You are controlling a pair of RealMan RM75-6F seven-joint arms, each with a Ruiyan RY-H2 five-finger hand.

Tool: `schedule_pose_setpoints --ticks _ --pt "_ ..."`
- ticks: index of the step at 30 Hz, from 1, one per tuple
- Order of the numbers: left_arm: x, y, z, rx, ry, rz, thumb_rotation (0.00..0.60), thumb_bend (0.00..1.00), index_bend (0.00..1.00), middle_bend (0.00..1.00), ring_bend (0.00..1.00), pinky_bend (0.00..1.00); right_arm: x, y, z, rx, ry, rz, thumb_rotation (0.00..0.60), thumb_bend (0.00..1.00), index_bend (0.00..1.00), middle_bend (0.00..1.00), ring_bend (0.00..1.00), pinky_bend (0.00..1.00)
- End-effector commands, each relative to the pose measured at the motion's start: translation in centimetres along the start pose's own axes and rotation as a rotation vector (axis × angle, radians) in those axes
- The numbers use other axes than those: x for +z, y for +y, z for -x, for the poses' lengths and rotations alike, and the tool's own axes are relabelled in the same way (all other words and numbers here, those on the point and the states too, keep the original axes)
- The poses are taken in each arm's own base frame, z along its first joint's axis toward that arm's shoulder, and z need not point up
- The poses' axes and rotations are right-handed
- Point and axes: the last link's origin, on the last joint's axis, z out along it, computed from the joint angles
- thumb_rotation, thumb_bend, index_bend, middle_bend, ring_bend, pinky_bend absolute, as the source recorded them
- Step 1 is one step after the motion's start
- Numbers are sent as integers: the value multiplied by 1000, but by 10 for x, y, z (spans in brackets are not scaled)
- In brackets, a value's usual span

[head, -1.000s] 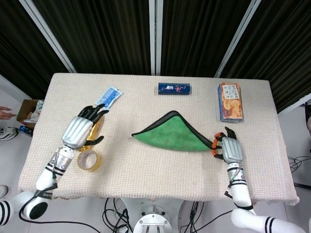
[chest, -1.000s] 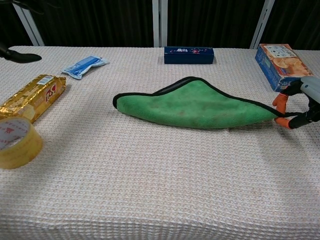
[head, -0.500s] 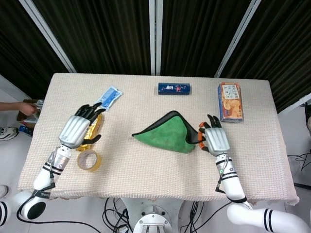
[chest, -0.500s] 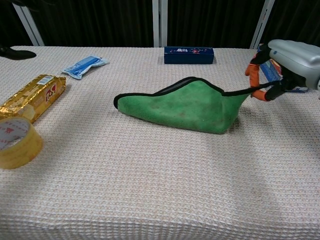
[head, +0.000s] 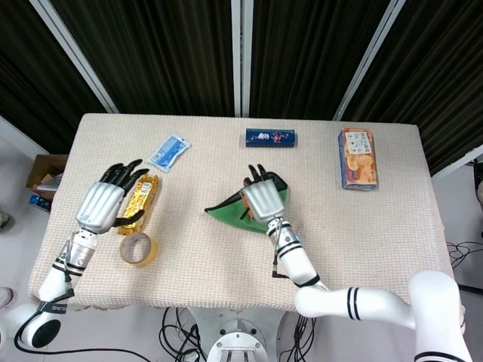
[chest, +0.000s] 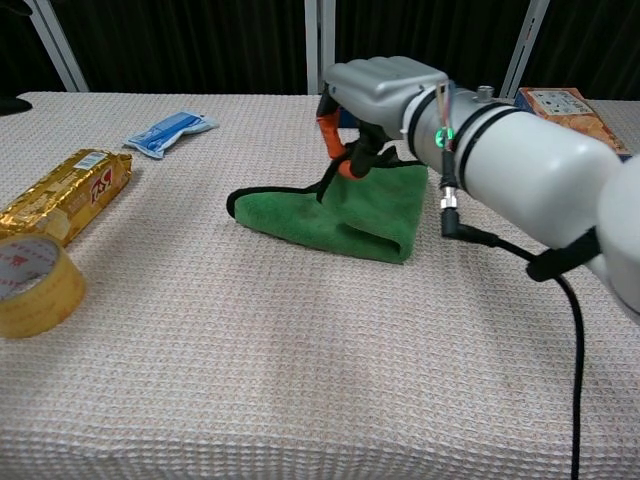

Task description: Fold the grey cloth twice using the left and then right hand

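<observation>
Covering the whole scene, a beige textured table (head: pixel 377 249). Near its centre lies the green cloth (chest: pixel 340 215), black-edged, doubled over on its right side. Right hand (head: pixel 260 200) sits above the cloth, pinching a corner in orange-tipped fingers (chest: pixel 328 135) and holding it up. Left hand (head: pixel 102 204) hovers over the table's left end, fingers spread, holding nothing. Beside it: gold packet (head: pixel 139 202), tape roll (head: pixel 138 250). Far edge: biscuit box (head: pixel 356 157), dark blue box (head: pixel 269 137), blue sachet (head: pixel 168 152).
</observation>
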Motion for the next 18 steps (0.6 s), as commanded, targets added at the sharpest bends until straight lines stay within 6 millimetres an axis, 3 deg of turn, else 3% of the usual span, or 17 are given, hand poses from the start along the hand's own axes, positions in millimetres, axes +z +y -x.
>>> schedule_pose_setpoints --ticks 1,7,9,12,14,16,18 --pt "-2 -2 0 -3 2 -3 600 208 156 61 144 120 15 -22 7 -38 -23 -24 600 324 690 283 9 37" --pt "-6 -4 1 -11 7 -1 600 208 156 61 144 120 31 -45 19 -90 -44 -46 600 324 681 281 9 37" --pt "-7 -5 1 -13 8 0 600 208 156 61 144 120 35 -49 23 -104 -47 -47 600 319 634 269 9 34" --pt "-10 -7 1 -13 7 -6 600 208 156 61 144 120 39 -55 28 -116 -57 -51 600 224 372 225 4 18" --pt "-12 -10 1 -14 7 -14 600 208 156 61 144 120 40 -57 29 -107 -61 -55 600 90 115 175 0 3" --pt "-15 -13 0 -17 10 -25 600 208 156 61 144 120 39 -57 26 -78 -56 -58 600 19 14 141 0 0" --pt "-17 -16 -1 -20 10 -35 600 208 156 61 144 120 35 -51 19 -30 -39 -57 600 0 0 120 0 0"
